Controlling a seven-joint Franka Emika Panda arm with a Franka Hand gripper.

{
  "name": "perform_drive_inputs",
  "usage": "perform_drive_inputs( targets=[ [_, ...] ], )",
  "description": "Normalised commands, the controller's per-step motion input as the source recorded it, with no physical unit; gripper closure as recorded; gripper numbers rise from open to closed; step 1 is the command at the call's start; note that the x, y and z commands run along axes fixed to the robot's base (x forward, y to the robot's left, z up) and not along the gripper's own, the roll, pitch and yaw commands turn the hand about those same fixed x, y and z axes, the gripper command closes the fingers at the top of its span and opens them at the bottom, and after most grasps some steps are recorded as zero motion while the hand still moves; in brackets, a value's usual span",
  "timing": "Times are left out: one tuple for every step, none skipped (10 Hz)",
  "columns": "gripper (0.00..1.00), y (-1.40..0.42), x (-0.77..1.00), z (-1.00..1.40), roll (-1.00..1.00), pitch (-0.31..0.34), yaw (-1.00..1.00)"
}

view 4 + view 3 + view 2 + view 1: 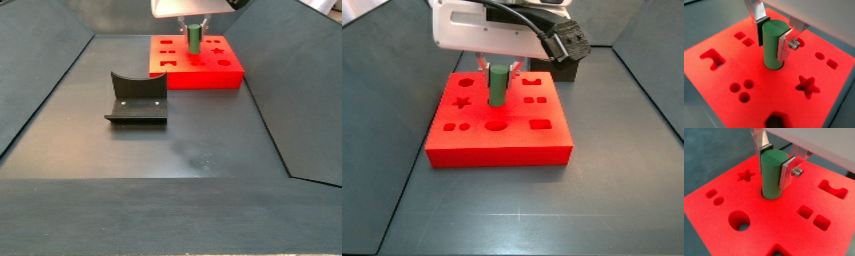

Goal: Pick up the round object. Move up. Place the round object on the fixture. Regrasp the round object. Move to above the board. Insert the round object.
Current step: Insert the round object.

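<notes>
step: insertion, judged last leg of the task. The small smooth green cylindrical peg (772,174) stands upright w/ its lower end at or in a round hole near the middle of the large flat bright red rectangular board (764,230).

pincer: the pincer (776,161) sits right over the board's centre, clenched on the peg's upper part; flat silver fingers (785,45) w/ dark pads press it from two sides in both wrist views.

peg depth: most of the peg shows above the red surface (772,44), so it looks only shallowly seated. Whether the tip has bottomed out can't be told.

board: lies on the dark counter (609,190); star, oval, squares, small circles and an L-type cut-out surround the peg (497,85), all empty.

fixture: the small dark L-shaped bracket w/ a curved notch (136,98) stands only slightly apart from the board (214,72), nearer the camera in that side view; nothing on it.

how to do it well: keep the peg (194,38) vertical, push straight down, no sideways drag. The peg looks aligned w/ the hole in both wrist views, so a slow descent should do.

grip advice: the fingers hold high, which leaves room to sink before they meet the board; release only once the peg carries itself, then lift straight up.

risk: tilt or jam at the hole's rim if pushed off-axis; the board could shift on the counter under side load.
</notes>
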Motion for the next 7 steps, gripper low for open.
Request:
perform_drive_inputs(
  targets=[
    [1.00,0.00,-0.07,-0.95,0.00,-0.169,0.00],
    [1.00,0.00,-0.16,-0.05,0.00,-0.291,0.00],
    [1.00,0.00,-0.23,-0.23,0.05,-0.169,0.00],
    [1.00,0.00,-0.21,-0.63,0.10,-0.319,0.05],
    [1.00,0.00,0.07,-0.70,0.06,-0.254,0.25],
    [1.00,0.00,0.37,-0.63,0.06,-0.251,0.29],
    [1.00,0.02,0.52,-0.53,0.06,-0.224,0.19]
  ],
)
